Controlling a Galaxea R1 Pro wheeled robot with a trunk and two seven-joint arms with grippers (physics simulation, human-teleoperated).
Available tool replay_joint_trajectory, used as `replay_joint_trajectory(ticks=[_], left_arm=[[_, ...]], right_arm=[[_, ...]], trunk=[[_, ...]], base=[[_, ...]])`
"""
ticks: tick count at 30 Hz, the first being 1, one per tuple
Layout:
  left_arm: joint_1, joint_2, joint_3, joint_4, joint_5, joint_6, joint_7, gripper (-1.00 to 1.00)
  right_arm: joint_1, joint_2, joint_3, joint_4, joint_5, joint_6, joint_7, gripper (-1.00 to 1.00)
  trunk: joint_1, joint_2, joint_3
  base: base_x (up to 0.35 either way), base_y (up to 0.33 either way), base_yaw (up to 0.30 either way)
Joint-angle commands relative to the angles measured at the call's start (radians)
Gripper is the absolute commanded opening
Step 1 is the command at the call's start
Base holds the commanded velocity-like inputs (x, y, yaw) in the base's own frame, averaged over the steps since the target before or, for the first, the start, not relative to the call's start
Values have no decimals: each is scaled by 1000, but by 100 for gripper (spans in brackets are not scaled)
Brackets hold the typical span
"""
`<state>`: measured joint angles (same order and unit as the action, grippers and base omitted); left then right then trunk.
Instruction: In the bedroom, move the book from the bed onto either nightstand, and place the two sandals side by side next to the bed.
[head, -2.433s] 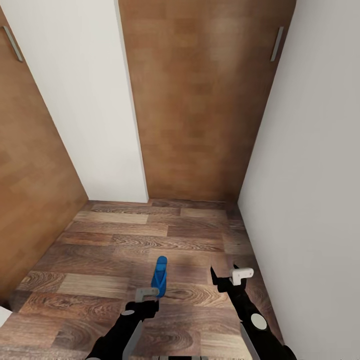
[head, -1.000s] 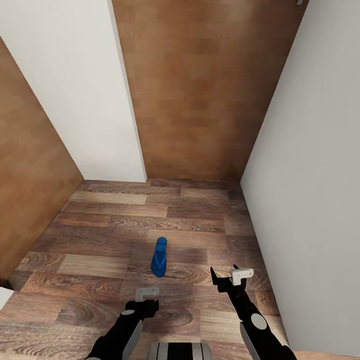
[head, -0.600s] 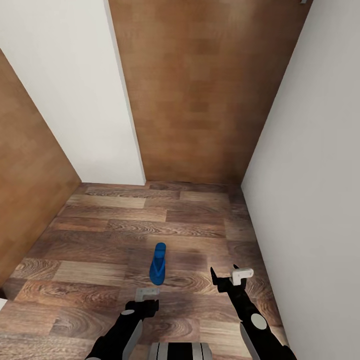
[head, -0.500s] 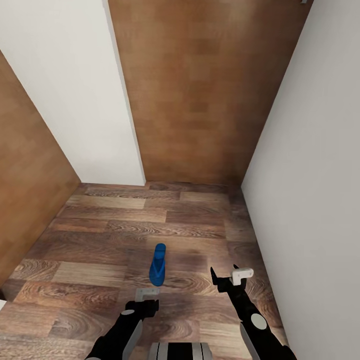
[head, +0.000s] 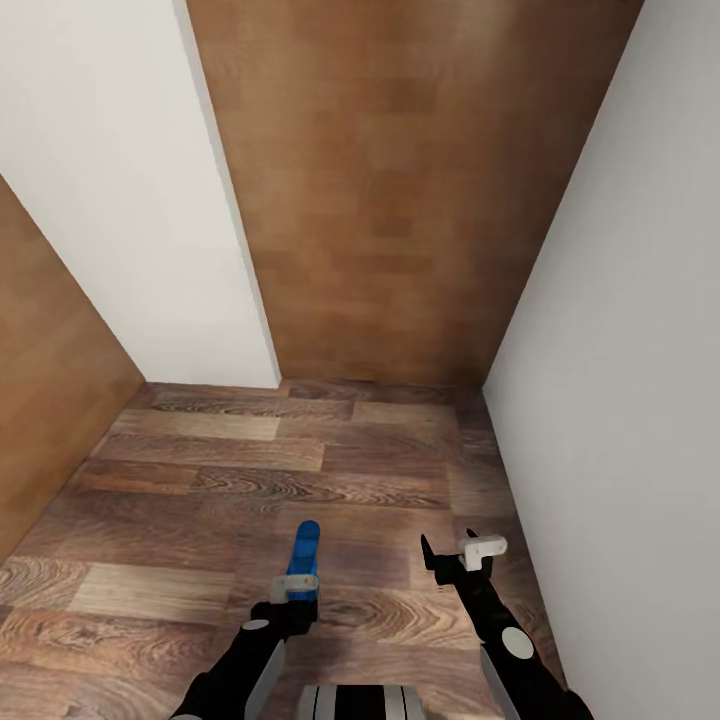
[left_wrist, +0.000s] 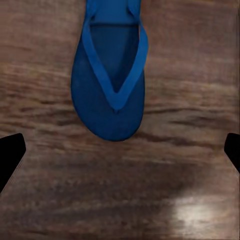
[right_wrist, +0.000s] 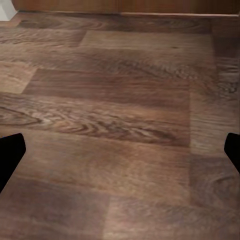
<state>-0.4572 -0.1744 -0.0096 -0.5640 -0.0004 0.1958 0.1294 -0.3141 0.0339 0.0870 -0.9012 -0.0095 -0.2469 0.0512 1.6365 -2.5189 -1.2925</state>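
Note:
One bright blue sandal (head: 304, 548) lies flat on the wood-plank floor, pointing toward me. My left gripper (head: 296, 590) hovers just above its near end. In the left wrist view the sandal (left_wrist: 112, 85) shows its V-shaped strap, and the left gripper (left_wrist: 120, 155) is open, with dark fingertips (left_wrist: 10, 152) spread wide over bare floor beside the sole. My right gripper (head: 466, 555) hangs open over bare planks to the sandal's right, and the right gripper (right_wrist: 120, 155) has nothing between its fingers. The book, the bed and the nightstands are out of view.
I stand in a narrow nook. A white wall (head: 640, 350) runs close along the right, a brown wooden panel (head: 400, 200) closes the far end, and a white wall (head: 120, 200) and another wooden panel (head: 40, 420) stand on the left. Plank floor (head: 350, 450) lies ahead.
The whole view has shifted, so the camera has moved. The sandal now sits nearer, directly at the left gripper instead of well ahead of it. Both arms keep their pose.

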Motion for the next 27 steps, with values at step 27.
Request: replay_joint_trajectory(ticks=[27], left_arm=[[0, 0, 0, -2, -1, 1, 5, 100]], right_arm=[[0, 0, -1, 0, -1, -3, 4, 100]], trunk=[[0, 0, -1]], base=[[135, -27, 0]])
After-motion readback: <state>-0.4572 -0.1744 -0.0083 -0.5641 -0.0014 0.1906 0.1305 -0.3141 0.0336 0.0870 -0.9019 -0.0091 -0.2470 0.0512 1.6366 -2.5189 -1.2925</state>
